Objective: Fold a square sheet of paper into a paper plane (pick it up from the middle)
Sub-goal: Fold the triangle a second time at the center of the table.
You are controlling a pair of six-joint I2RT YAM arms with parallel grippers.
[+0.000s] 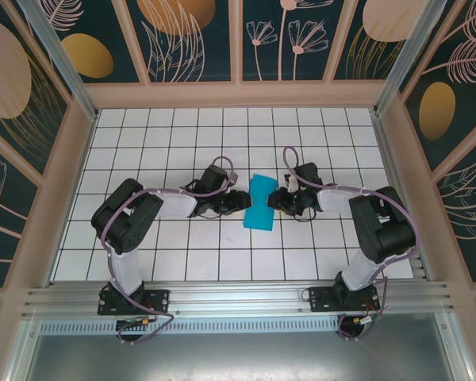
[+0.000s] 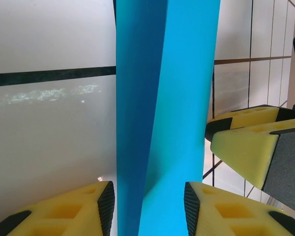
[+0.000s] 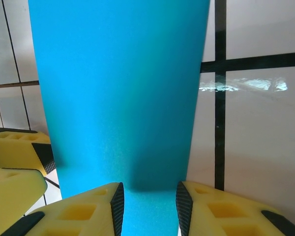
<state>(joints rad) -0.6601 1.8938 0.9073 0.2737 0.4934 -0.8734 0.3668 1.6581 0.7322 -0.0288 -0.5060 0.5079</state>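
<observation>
thing: thin bright cyan-blue square sheet of paper (image 1: 262, 202), centre of white tiled table (image 1: 222, 135) | handling: light, floppy, easily creased, so pinch gently mid-sheet | left gripper (image 2: 148, 194), right gripper (image 3: 150, 194): fingers astride sheet, grasp cannot be told

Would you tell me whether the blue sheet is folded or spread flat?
Folded: the square sheet of paper is a narrow strip, one layer's slanted edge overlapping another.

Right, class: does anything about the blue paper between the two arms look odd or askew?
Yes. The square sheet of paper looks narrow, waisted and slightly tilted from above, not flat; the left wrist view shows a slanting crease or overlap across it.
</observation>
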